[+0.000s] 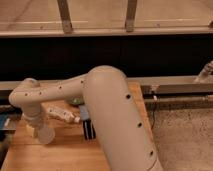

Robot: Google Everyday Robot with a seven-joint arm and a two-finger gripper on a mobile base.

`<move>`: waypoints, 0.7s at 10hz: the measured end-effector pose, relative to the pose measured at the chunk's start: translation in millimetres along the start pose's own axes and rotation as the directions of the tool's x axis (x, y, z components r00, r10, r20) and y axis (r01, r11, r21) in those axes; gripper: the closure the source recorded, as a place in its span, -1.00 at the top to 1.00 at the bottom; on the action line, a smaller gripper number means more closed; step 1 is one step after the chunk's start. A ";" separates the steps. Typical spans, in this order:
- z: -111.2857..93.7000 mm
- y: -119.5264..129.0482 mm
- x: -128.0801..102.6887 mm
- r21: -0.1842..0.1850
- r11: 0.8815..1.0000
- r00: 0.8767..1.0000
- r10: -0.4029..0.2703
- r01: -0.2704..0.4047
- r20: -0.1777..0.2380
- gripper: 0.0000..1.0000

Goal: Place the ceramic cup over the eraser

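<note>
My gripper (37,126) hangs from the beige arm at the left of the wooden table (60,155). It is closing on the off-white ceramic cup (44,134), which is resting on the table top. The eraser (89,129), a small black block, stands upright to the right of the cup, about a hand's width away and close against the arm's big link. The cup is beside the eraser, apart from it.
A long white bar-shaped object (62,113) lies between the gripper and the eraser. A green bowl (75,101) is mostly hidden behind the arm. A blue object (4,123) sits at the left edge. A dark rail (175,87) runs behind the table.
</note>
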 end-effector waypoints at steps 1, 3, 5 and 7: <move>0.2 1.2 -0.1 0.001 1.000 1.000 -0.007 0.007 -0.005 -0.76; -2.1 1.0 0.4 0.005 1.000 1.000 -0.014 0.014 -0.002 -0.81; -13.6 -3.0 0.2 0.022 1.000 1.000 -0.018 0.017 0.017 -0.81; -31.6 -9.4 -1.0 0.043 0.999 0.999 -0.023 0.021 0.038 -0.81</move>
